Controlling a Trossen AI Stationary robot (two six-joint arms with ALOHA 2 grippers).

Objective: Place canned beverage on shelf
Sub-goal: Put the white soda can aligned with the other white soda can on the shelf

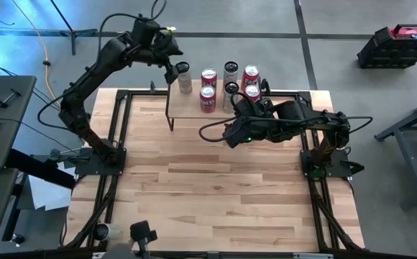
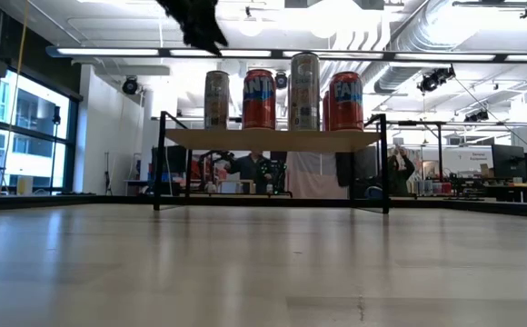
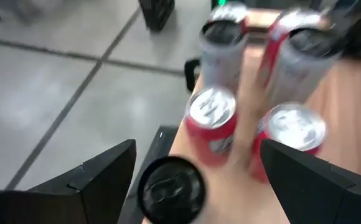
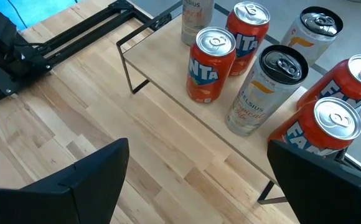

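Beyond the far edge of the bench (image 1: 216,187), the left end effector (image 1: 171,72) hangs above the left end of the shelf (image 1: 194,109), its fingers (image 3: 99,180) spread wide with nothing between them. Directly below it and just beside its tip stands a pale can with a dark top (image 1: 184,77), upright on the shelf near the left corner; the left wrist view shows that dark lid (image 3: 171,190) in the gap between the fingers, lower down and apart from them. Past this can, farther from the left end effector, stand two red cans (image 1: 208,90), one behind the other, then more cans toward the right end of the shelf.

On the bench side of the shelf the right end effector (image 1: 231,137) is held over the wood, pointing toward the shelf's left half, fingers (image 4: 81,186) wide apart and empty. Ahead of it the right wrist view shows a red Fanta can (image 4: 210,65) nearest the shelf's front edge, a tall Celsius can with a black lid (image 4: 264,90) beside it, and further red cans (image 4: 327,134) closer to the right finger. How many cans stand at the right end is hard to count from above, since the right arm covers part of them. All cans in the low view stand upright on the shelf's plank.
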